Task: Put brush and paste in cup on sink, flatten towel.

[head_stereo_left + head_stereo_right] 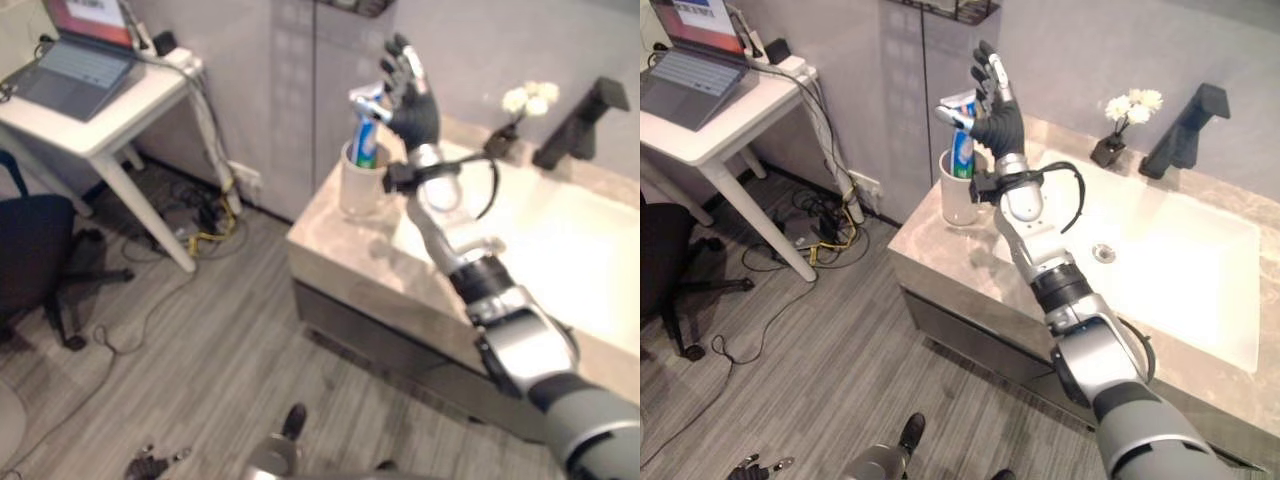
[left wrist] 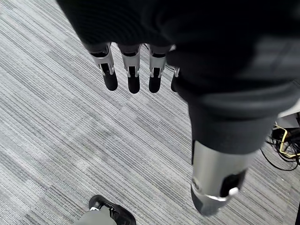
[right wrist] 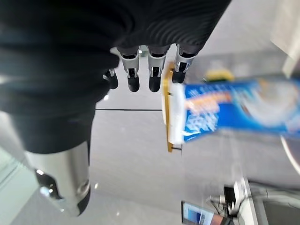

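White and cylindrical, the cup stands on the marble-patterned counter at the corner left of the sink, with the blue-and-white toothpaste tube upright inside it, its upper end projecting above the rim. The right hand is raised just beside and above the tube, fingers straight and spread; the right wrist view shows the fingers extended with the tube next to them but not enclosed, so the hand is released and grasps nothing. The left hand hangs low over the grey plank floor, fingers relaxed and unloaded. Judged from this layout, the paste-placing step is at or just past completion. Whether a brush is also in the cup cannot be told; a pale object shows at the tube's top, but its identity is unclear. No towel can be identified. The next move calls for lifting the right hand clear without brushing the tube, since contact could tip the cup near the counter edge. After that, confirm the brush, then locate the towel. A black faucet and a small flower vase stand behind the basin, well apart from the cup.
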Motion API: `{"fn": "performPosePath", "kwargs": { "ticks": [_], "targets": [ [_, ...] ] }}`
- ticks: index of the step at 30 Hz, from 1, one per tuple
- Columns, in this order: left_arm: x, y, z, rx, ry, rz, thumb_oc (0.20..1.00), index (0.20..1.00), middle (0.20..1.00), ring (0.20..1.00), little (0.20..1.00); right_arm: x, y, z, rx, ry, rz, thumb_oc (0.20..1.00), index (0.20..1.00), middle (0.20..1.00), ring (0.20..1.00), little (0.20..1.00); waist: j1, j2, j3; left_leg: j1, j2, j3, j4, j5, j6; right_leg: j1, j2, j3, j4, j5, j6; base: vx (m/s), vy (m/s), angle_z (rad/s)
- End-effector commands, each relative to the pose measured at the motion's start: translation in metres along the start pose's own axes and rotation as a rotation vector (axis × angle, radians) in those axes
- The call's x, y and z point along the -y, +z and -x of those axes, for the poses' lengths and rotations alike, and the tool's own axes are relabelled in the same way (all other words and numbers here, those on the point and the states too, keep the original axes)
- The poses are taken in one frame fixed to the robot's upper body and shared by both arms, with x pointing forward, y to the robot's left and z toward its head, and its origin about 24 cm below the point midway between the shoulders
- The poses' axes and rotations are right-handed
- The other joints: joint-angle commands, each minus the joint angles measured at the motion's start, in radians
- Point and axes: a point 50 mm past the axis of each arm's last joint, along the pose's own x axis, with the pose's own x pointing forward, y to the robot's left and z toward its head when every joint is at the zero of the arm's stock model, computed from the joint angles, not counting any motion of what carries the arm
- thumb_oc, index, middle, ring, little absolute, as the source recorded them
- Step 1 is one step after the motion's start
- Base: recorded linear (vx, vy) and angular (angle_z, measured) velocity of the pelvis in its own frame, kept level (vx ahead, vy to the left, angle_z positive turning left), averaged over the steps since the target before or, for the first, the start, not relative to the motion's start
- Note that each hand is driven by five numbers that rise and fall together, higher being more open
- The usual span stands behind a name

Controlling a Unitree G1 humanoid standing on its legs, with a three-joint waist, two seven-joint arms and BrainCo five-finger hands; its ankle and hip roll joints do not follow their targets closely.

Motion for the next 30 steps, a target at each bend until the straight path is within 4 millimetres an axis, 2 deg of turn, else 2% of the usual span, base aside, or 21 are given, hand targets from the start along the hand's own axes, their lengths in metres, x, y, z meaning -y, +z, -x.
{"fn": "performPosePath", "kwargs": {
  "ticks": [1,8,10,12,13,17,19,20,21,22,23,25,26,27,28,29,30],
  "targets": [
    [-0.003,-0.014,0.001,-0.073,0.009,-0.089,1.000,1.000,1.000,1.000,1.000,0.006,0.041,-0.012,0.195,-0.022,0.102,1.000,1.000,1.000,1.000,1.000,0.004,0.006,-0.046,0.034,0.016,-0.022,0.001,-0.100,0.032,0.125,-0.019,-0.001,0.006,-0.070,0.040,-0.08,0.006,-0.15],
    [0.009,-0.024,0.003,-0.113,-0.011,-0.093,1.000,1.000,1.000,1.000,1.000,0.039,0.058,0.009,0.316,-0.195,0.141,1.000,1.000,1.000,1.000,1.000,-0.029,0.026,-0.069,0.074,0.018,0.005,0.001,-0.101,0.045,0.146,-0.022,0.014,0.006,-0.075,0.030,-0.05,-0.009,-0.10],
    [0.010,-0.032,0.006,-0.138,-0.006,-0.082,1.000,1.000,1.000,1.000,1.000,0.062,0.067,0.025,0.378,-0.291,0.201,1.000,1.000,1.000,1.000,1.000,-0.043,0.036,-0.072,0.097,0.023,0.029,0.001,-0.113,0.049,0.153,-0.021,0.037,0.006,-0.078,0.030,-0.02,0.022,-0.28],
    [0.010,-0.036,0.007,-0.150,-0.004,-0.075,1.000,1.000,1.000,1.000,1.000,0.065,0.068,0.032,0.390,-0.312,0.216,1.000,1.000,1.000,1.000,1.000,-0.050,0.038,-0.075,0.103,0.022,0.034,0.001,-0.114,0.053,0.153,-0.023,0.044,0.006,-0.077,0.029,0.00,0.026,-0.40],
    [0.011,-0.045,0.010,-0.176,-0.001,-0.066,1.000,1.000,1.000,1.000,1.000,0.085,0.071,0.048,0.416,-0.400,0.307,1.000,1.000,1.000,1.000,1.000,-0.066,0.042,-0.076,0.125,0.022,0.048,0.001,-0.126,0.059,0.159,-0.021,0.065,0.006,-0.080,0.029,0.01,0.037,-0.17],
    [0.011,-0.058,0.015,-0.211,0.008,-0.037,1.000,1.000,1.000,1.000,1.000,0.121,0.073,0.084,0.390,-0.494,0.559,1.000,1.000,1.000,1.000,1.000,-0.106,0.042,-0.083,0.154,0.020,0.069,0.001,-0.139,0.073,0.170,-0.021,0.092,0.006,-0.079,0.030,0.02,0.036,-0.27],
    [0.009,-0.062,0.016,-0.218,0.011,-0.033,1.000,1.000,1.000,1.000,1.000,0.144,0.067,0.102,0.322,-0.555,0.705,1.000,1.000,1.000,1.000,1.000,-0.120,0.040,-0.082,0.172,0.018,0.073,0.001,-0.147,0.077,0.182,-0.020,0.102,0.006,-0.083,0.031,0.02,0.024,-0.22],
    [0.008,-0.063,0.017,-0.222,0.016,-0.036,1.000,1.000,1.000,1.000,1.000,0.154,0.066,0.111,0.300,-0.590,0.738,1.000,1.000,1.000,1.000,1.000,-0.129,0.039,-0.081,0.178,0.016,0.071,0.001,-0.146,0.081,0.186,-0.021,0.103,0.006,-0.082,0.031,0.01,0.014,-0.15],
    [0.008,-0.063,0.017,-0.222,0.016,-0.036,1.000,1.000,1.000,1.000,1.000,0.154,0.066,0.111,0.299,-0.590,0.738,1.000,1.000,1.000,1.000,1.000,-0.128,0.038,-0.081,0.179,0.016,0.071,0.001,-0.146,0.082,0.187,-0.021,0.103,0.006,-0.082,0.031,0.00,0.019,-0.07],
    [0.007,-0.064,0.017,-0.225,0.014,-0.038,1.000,1.000,1.000,1.000,1.000,0.167,0.063,0.119,0.260,-0.634,0.784,1.000,1.000,1.000,1.000,1.000,-0.137,0.037,-0.079,0.185,0.014,0.072,0.003,-0.149,0.084,0.194,-0.021,0.109,0.006,-0.084,0.030,0.00,0.031,-0.12],
    [0.006,-0.065,0.018,-0.228,0.015,-0.049,1.000,1.000,1.000,1.000,1.000,0.191,0.054,0.138,0.156,-0.708,0.915,1.000,1.000,1.000,1.000,1.000,-0.154,0.034,-0.077,0.189,0.011,0.073,0.018,-0.158,0.088,0.201,-0.022,0.116,0.006,-0.080,0.030,0.00,0.043,-0.04],
    [0.005,-0.066,0.018,-0.229,0.026,-0.042,1.000,1.000,1.000,1.000,1.000,0.208,0.044,0.162,0.049,-0.780,1.003,1.000,1.000,1.000,1.000,1.000,-0.169,0.034,-0.073,0.193,0.010,0.078,0.034,-0.170,0.091,0.201,-0.025,0.126,0.022,-0.085,0.030,-0.02,0.043,-0.01],
    [0.005,-0.066,0.018,-0.232,0.030,-0.032,1.000,1.000,1.000,1.000,1.000,0.223,0.034,0.180,-0.044,-0.842,1.032,1.000,1.000,1.000,1.000,1.000,-0.178,0.035,-0.073,0.196,0.010,0.080,0.038,-0.176,0.092,0.201,-0.025,0.129,0.028,-0.088,0.032,-0.03,0.054,-0.06],
    [0.005,-0.067,0.018,-0.233,0.031,-0.026,1.000,1.000,1.000,1.000,1.000,0.242,0.022,0.207,-0.173,-0.928,1.059,1.000,1.000,1.000,1.000,1.000,-0.185,0.035,-0.075,0.196,0.007,0.080,0.041,-0.177,0.095,0.201,-0.027,0.131,0.030,-0.086,0.033,-0.01,0.041,-0.08],
    [0.005,-0.067,0.018,-0.233,0.031,-0.026,1.000,1.000,1.000,1.000,1.000,0.242,0.022,0.207,-0.173,-0.928,1.059,1.000,1.000,1.000,1.000,1.000,-0.185,0.034,-0.076,0.196,0.006,0.080,0.041,-0.177,0.095,0.201,-0.027,0.131,0.029,-0.085,0.034,-0.02,0.063,-0.09],
    [0.006,-0.067,0.019,-0.236,0.028,-0.023,1.000,1.000,1.000,1.000,1.000,0.258,0.006,0.243,-0.317,-1.048,1.047,1.000,1.000,1.000,1.000,1.000,-0.200,0.034,-0.078,0.197,0.004,0.081,0.046,-0.181,0.097,0.199,-0.030,0.138,0.039,-0.084,0.035,-0.02,0.059,-0.17],
    [0.005,-0.067,0.018,-0.236,0.032,-0.025,1.000,1.000,1.000,1.000,1.000,0.260,-0.006,0.264,-0.397,-1.121,0.987,1.000,1.000,1.000,1.000,1.000,-0.206,0.035,-0.078,0.197,0.003,0.084,0.052,-0.185,0.099,0.196,-0.032,0.142,0.047,-0.086,0.035,-0.02,0.081,-0.11]
  ]
}}
